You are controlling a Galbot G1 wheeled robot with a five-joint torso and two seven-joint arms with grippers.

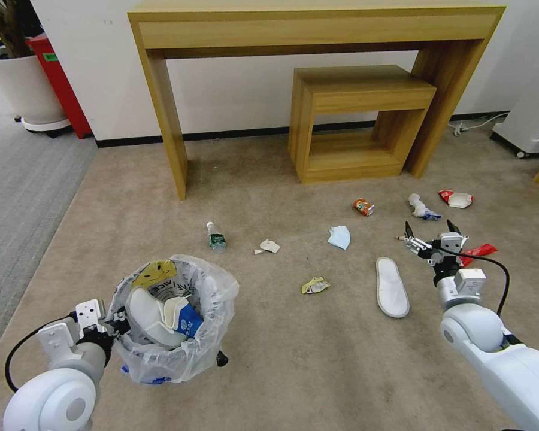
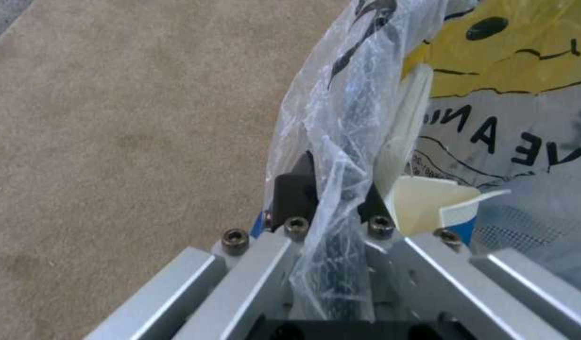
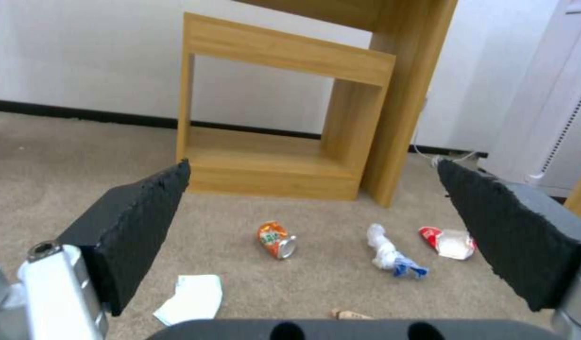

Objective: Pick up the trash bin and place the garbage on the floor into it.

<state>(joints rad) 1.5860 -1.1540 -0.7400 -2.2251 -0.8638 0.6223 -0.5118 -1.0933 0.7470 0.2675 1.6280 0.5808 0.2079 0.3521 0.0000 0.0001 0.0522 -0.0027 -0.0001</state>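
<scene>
The trash bin (image 1: 179,353), its clear bag puffed over the rim, is at the lower left and holds a white slipper and a blue-white carton (image 2: 429,208). My left gripper (image 1: 117,320) (image 2: 331,189) is shut on its rim and bag (image 2: 354,94). Garbage lies on the carpet: a green-label bottle (image 1: 216,237), crumpled paper (image 1: 269,246), a blue mask (image 1: 339,237), a crushed can (image 1: 363,207) (image 3: 277,239), a white slipper (image 1: 392,287) and red wrappers (image 1: 456,198). My right gripper (image 1: 428,230) (image 3: 312,163) hangs open above the floor beside a red wrapper (image 1: 479,251).
A tall wooden console table (image 1: 161,120) and a low wooden shelf (image 1: 353,120) stand against the wall. A white appliance (image 1: 530,126) is at the far right. A potted plant (image 1: 24,90) and a red box (image 1: 60,84) stand at the far left.
</scene>
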